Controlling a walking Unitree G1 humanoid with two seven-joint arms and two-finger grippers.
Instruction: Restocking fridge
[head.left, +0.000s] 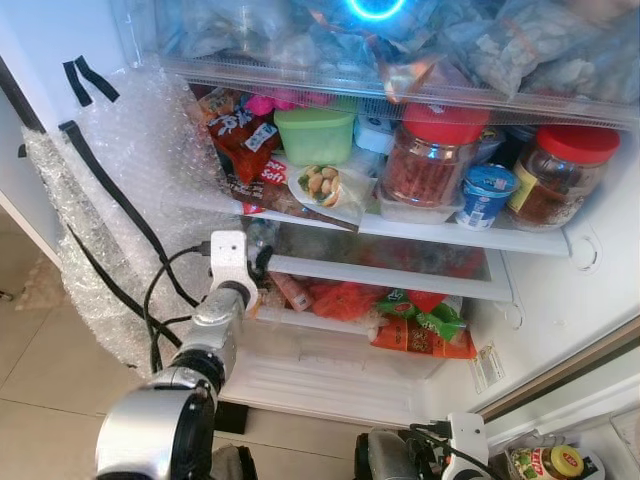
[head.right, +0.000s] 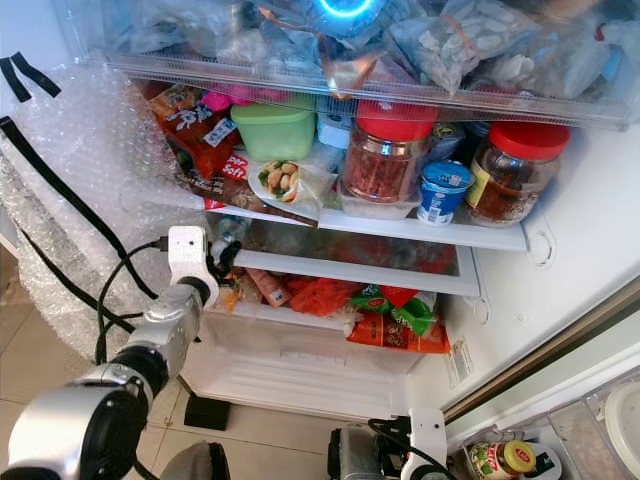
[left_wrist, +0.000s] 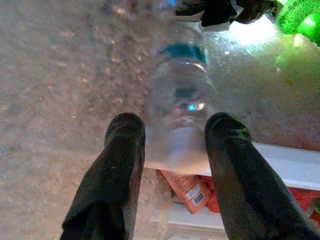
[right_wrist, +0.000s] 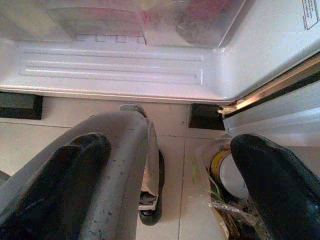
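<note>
Fridge (head.left: 560, 330) stands open in front of you, shelves crowded. Your left gripper (left_wrist: 175, 145) is up at the front lip of the glass shelf (head.left: 400, 262), at about nine o'clock from the fridge's middle, its two black fingers (left_wrist: 117, 165) closed around a clear water bottle (left_wrist: 177, 115) with a teal cap. In the left wrist view the bottle sits between the fingers, cap pointing away into the fridge. Above that, at twelve o'clock, the shelf carries a green tub (head.left: 313, 135), two red-lidded jars (head.left: 432, 150), a blue-topped yogurt cup (head.left: 487, 195) and a bag of nuts (head.left: 325, 188). Below the glass, red and orange packets (head.left: 420, 325) lie in the drawer. Bubble wrap (head.left: 110, 210) covers the door at nine o'clock. Your right gripper (right_wrist: 170, 165) hangs low at five o'clock near the floor, fingers spread apart and holding nothing.
</note>
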